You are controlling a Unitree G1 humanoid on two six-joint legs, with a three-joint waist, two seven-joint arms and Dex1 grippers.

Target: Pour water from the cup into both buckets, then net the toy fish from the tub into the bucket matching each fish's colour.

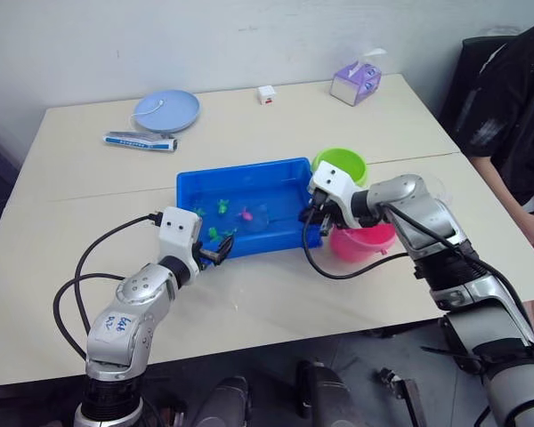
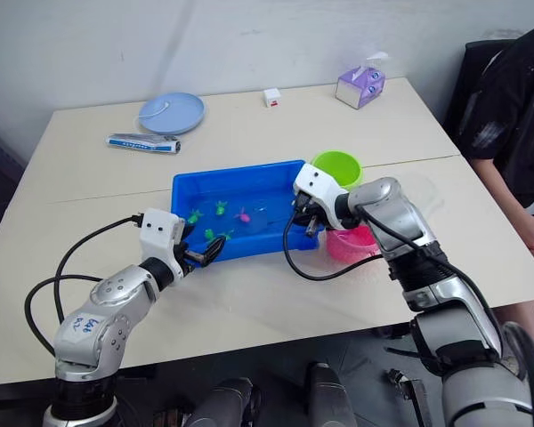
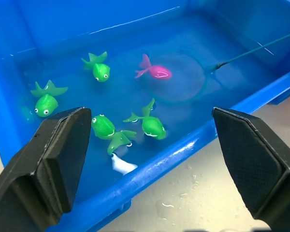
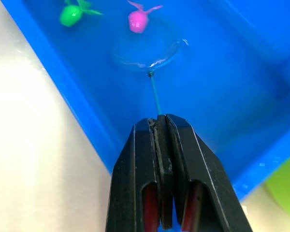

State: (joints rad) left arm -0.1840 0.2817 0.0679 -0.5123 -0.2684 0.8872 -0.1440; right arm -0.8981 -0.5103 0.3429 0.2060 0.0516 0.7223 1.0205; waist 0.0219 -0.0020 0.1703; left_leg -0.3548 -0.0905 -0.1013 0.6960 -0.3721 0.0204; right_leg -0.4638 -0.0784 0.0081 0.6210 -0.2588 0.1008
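right gripper (image 4: 162, 126) clamped on net (image 4: 146, 50) handle | hoop underwater in tub (image 3: 222, 113) just beside pink fish (image 3: 154, 71) | handle runs from gripper straight to hoop | left gripper (image 3: 154, 159) wide open at tub's near rim

Left gripper (image 3: 150, 159) agape, right gripper (image 4: 163, 126) clamped

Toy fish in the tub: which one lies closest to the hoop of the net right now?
The single pink fish. It floats right at the rim of the net, while the four green fish sit farther off, toward the left gripper.
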